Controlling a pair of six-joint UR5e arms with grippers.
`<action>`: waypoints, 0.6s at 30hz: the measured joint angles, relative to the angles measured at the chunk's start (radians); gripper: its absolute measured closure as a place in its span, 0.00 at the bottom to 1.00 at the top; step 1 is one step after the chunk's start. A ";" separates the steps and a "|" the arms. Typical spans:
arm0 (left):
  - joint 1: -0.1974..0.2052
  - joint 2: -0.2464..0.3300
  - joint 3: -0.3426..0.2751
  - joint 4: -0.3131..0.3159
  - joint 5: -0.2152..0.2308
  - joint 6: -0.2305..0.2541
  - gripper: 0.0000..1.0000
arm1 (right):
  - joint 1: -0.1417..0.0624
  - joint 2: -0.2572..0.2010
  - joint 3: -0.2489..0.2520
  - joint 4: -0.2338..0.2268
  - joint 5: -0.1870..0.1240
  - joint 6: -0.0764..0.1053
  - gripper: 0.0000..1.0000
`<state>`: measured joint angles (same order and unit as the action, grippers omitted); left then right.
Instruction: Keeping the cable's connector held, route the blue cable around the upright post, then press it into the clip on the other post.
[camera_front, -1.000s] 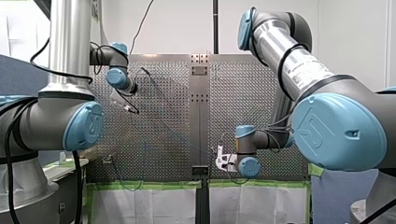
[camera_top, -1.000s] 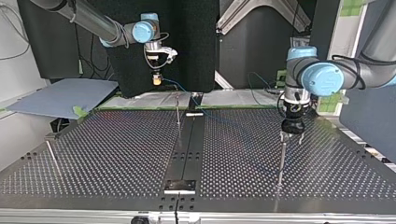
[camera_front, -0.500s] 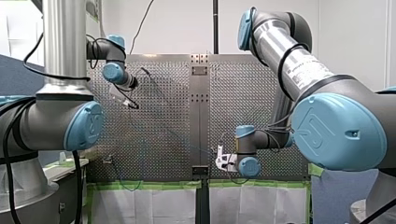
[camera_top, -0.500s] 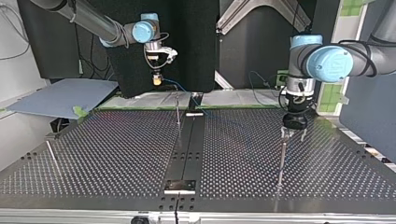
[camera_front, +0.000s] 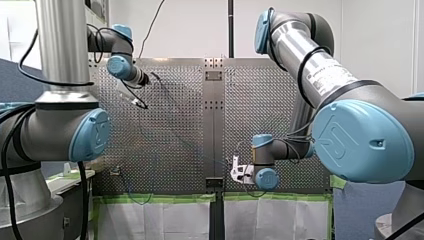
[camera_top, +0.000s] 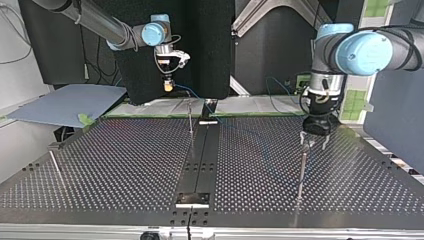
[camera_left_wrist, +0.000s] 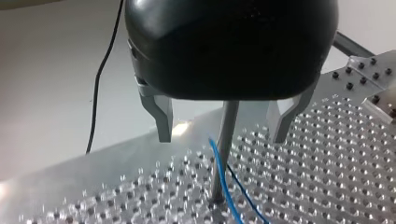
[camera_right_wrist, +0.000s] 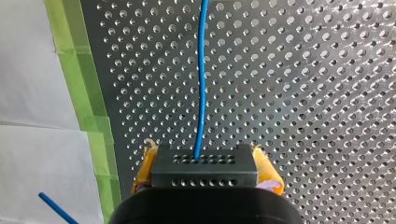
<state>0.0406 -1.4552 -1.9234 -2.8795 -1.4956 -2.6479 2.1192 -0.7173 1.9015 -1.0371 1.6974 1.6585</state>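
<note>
connector (camera_right_wrist: 204, 170) clamped by right gripper (camera_top: 169, 86), blue cable (camera_right_wrist: 201, 84) running ahead from it over perforated table (camera_right_wrist: 303, 93), left gripper (camera_left_wrist: 220, 135) jaws spread wide, holding nothing, upright post (camera_left_wrist: 223, 158) and cable between its fingers

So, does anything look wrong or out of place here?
Nothing stands out. The connector sits square in my right tool, the cable leaves it unkinked, and my open left tool hangs over the post.
</note>
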 joint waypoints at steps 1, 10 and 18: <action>-0.001 0.009 0.000 -0.010 -0.002 0.009 0.00 | 0.000 0.000 0.000 0.000 0.000 0.000 1.00; 0.005 0.082 0.000 -0.030 0.013 0.106 0.00 | 0.000 0.000 0.000 0.000 -0.005 0.004 1.00; 0.012 0.091 0.024 -0.080 0.053 0.186 0.00 | 0.000 0.000 0.000 0.001 -0.008 0.005 1.00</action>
<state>0.0524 -1.3646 -1.8994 -2.9591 -1.4424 -2.4620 2.1191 -0.7173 1.9012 -1.0360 1.6892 1.6631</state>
